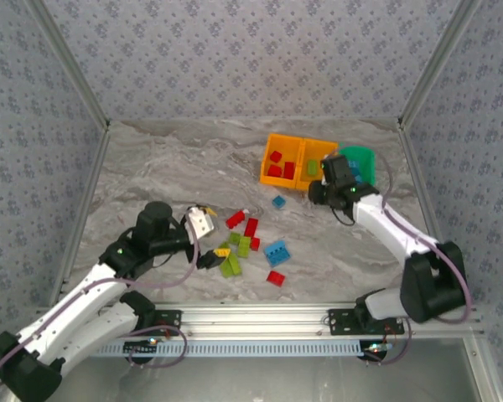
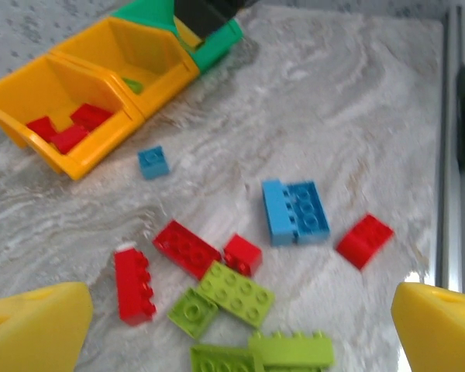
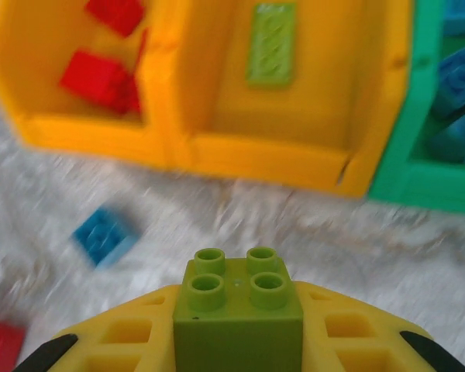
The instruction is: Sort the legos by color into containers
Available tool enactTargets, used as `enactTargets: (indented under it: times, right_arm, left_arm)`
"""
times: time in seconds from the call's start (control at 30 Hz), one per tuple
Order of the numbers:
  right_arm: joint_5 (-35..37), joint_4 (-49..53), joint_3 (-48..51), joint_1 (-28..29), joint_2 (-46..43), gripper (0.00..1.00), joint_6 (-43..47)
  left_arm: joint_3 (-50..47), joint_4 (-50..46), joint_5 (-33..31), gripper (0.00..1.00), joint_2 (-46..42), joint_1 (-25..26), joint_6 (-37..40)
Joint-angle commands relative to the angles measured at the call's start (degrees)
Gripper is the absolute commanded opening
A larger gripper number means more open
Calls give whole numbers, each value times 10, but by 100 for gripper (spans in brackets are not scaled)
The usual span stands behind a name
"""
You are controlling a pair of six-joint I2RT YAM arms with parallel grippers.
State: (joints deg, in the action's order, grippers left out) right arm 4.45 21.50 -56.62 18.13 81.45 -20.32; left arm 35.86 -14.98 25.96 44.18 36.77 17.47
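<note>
My right gripper [image 3: 239,333] is shut on a lime green two-by-two lego [image 3: 239,298], just in front of the middle orange container [image 3: 217,147]. One lime brick [image 3: 271,43] lies in that bin. Red bricks [image 3: 97,77] fill the left orange container [image 1: 269,172], and blue ones [image 3: 457,77] the green container [image 3: 407,182]. My left gripper [image 2: 240,341] hangs open over loose legos on the table: lime [image 2: 236,293], red [image 2: 186,248] and blue [image 2: 296,211]. A small blue brick [image 2: 153,161] lies alone near the bins.
The three bins stand joined in a row at the back right [image 1: 318,159]. An aluminium rail [image 1: 260,316] runs along the table's near edge. Patterned walls close in the left, back and right sides.
</note>
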Motion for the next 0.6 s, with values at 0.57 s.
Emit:
enactTargets:
  times: [0.57]
  right_arm:
    - [-78,29,-100,-19,32,58,34]
  left_arm:
    - [166,-109,-127,99,155,11,-147]
